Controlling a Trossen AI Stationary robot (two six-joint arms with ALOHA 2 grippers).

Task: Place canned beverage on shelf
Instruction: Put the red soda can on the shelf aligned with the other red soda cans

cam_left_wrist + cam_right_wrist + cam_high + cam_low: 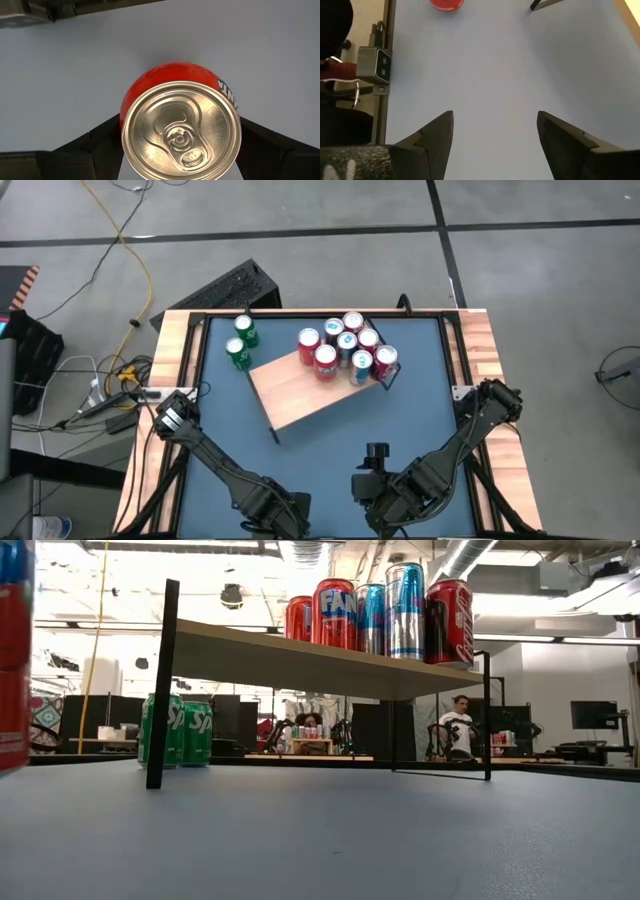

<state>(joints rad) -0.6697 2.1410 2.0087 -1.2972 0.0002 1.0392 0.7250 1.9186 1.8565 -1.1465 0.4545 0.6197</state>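
A red can (172, 80) stands upright between the fingers of my left gripper (180, 145), which is shut on it at the table's near left. Its silver top (181, 130) faces the wrist camera. The can also shows at the left edge of the low view (12, 660) and far off in the right wrist view (447, 4). In the high view my left arm (285, 515) hides it. The light wood shelf (300, 395) stands mid-table on thin black legs (163, 680). My right gripper (495, 135) is open and empty near the front edge. My left gripper pinches the red can between its two fingers (107, 135), on opposite sides of the can's wall near the top rim (125, 125). The fingers come from above and point down. The can stays upright. In the low view its bottom edge (12, 768) looks slightly clear of the tabletop.
Several red, blue and silver cans (345, 350) stand on the shelf's far right end (385, 610). Two green cans (241, 343) stand on the dark blue tabletop at the far left, beyond the shelf (178, 730). The shelf's near left part is bare. People sit in the room behind.
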